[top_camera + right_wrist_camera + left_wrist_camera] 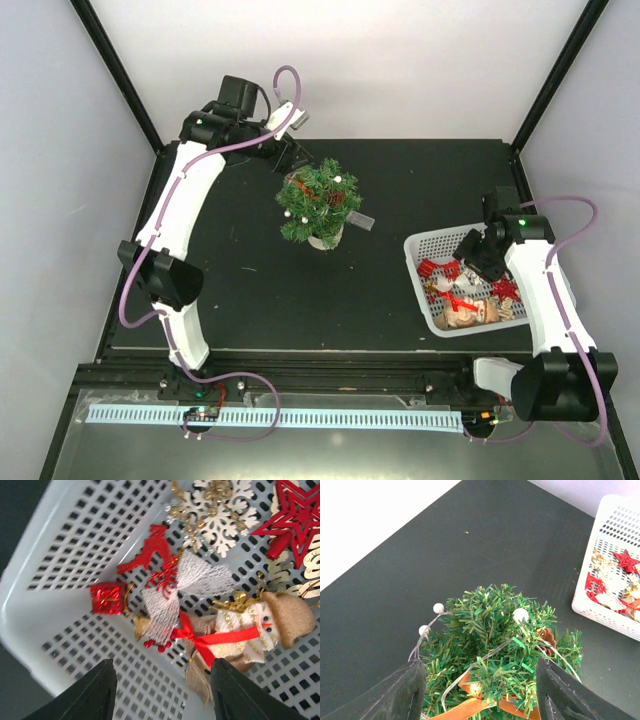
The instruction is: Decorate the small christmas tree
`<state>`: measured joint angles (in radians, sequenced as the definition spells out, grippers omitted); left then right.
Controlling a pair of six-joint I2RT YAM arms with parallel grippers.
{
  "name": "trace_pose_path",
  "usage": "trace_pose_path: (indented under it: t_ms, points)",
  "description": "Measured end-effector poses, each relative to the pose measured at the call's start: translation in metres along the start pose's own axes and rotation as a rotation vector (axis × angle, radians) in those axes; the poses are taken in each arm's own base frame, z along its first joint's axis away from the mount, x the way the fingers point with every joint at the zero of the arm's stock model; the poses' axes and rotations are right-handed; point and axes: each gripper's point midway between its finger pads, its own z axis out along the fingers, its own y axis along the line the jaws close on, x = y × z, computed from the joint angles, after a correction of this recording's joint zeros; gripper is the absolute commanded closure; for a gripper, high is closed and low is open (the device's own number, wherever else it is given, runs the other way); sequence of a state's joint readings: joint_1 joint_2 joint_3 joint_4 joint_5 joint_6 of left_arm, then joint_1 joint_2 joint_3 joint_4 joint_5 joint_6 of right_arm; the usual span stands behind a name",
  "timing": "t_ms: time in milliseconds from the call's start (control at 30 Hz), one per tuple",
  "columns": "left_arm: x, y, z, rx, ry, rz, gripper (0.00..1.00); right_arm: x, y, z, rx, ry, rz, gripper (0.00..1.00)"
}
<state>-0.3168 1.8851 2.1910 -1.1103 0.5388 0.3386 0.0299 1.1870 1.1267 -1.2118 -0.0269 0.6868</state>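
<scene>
The small christmas tree (320,203) stands in its white pot (324,239) at the back middle of the black table. White beads on a wire (438,608), a pine cone (549,639) and an orange ribbon (470,706) sit in its branches (490,625). My left gripper (297,165) is at the tree's back-left side. In the left wrist view its open jaws (480,692) straddle the foliage without pinching anything. My right gripper (472,262) hovers open (160,692) over the white basket (75,545), just above a white mesh bow (175,592) and a snowman (260,625).
The basket (418,285) sits at the right of the table and holds a red gift box (106,598), a red reindeer (152,547), a white snowflake (217,510) and a red star (295,520). A small grey tag (361,220) lies right of the tree.
</scene>
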Motion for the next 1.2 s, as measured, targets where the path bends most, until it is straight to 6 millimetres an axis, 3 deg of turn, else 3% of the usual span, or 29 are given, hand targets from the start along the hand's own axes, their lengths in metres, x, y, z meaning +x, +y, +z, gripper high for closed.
trace_pose_path:
  t_ms: [100, 333, 733, 1033, 1200]
  points:
    - [0.0, -0.001, 0.0, 0.004, -0.002, -0.001, 0.38, -0.007, -0.01, 0.017, 0.028, 0.022, 0.068, 0.47]
    - [-0.003, -0.004, 0.0, 0.024, -0.014, 0.001, 0.45, -0.022, -0.005, 0.045, 0.041, 0.05, 0.099, 0.47]
    - [0.004, -0.012, 0.001, 0.071, 0.009, -0.023, 0.46, -0.024, -0.004, 0.045, 0.035, 0.041, 0.097, 0.47]
    - [0.016, -0.006, 0.021, 0.089, 0.05, -0.049, 0.47, -0.024, 0.0, 0.045, 0.016, 0.043, 0.099, 0.47]
    - [0.018, -0.005, 0.028, 0.094, 0.062, -0.058, 0.65, -0.024, 0.001, 0.045, 0.01, 0.044, 0.099, 0.47]
